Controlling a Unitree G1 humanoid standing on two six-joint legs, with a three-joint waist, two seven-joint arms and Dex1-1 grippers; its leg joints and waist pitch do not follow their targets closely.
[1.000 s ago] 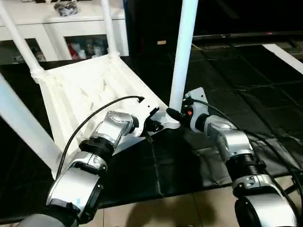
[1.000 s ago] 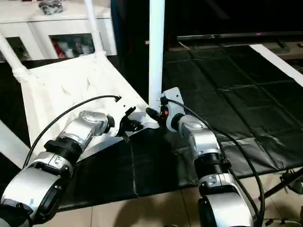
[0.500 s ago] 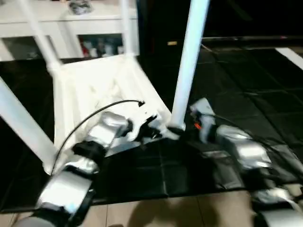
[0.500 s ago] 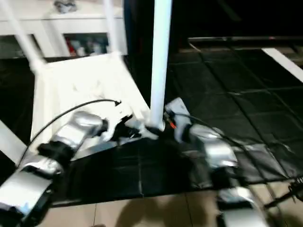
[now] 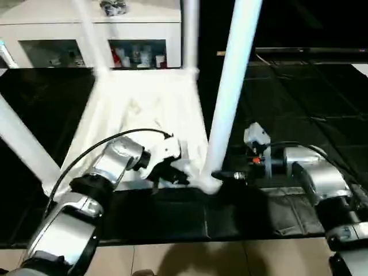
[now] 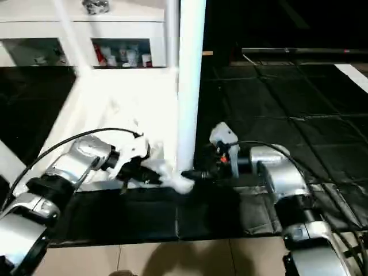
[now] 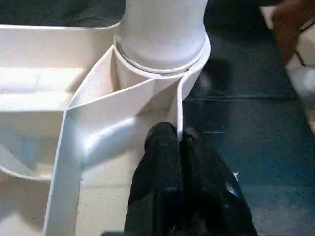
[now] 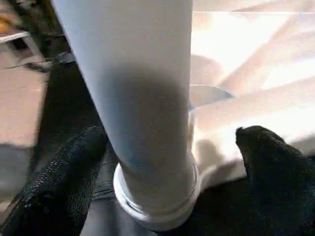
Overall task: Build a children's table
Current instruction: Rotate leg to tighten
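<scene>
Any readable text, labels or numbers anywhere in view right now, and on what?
None can be read.
Items behind the cabinet glass doors: colourful packaging, print too blurred to read.
Table top and legs: plain white, no markings seen.
Right end effector housing: a small red spot, no legible characters.

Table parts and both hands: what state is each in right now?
Table top: upside down on the black mat, ribbed underside up.
Near leg: upright, seated in its corner socket.
Left hand: shut on the table top's thin edge wall beside that socket.
Right hand: open, one finger either side of the near leg's base.
Cabinet: glass doors closed.
</scene>
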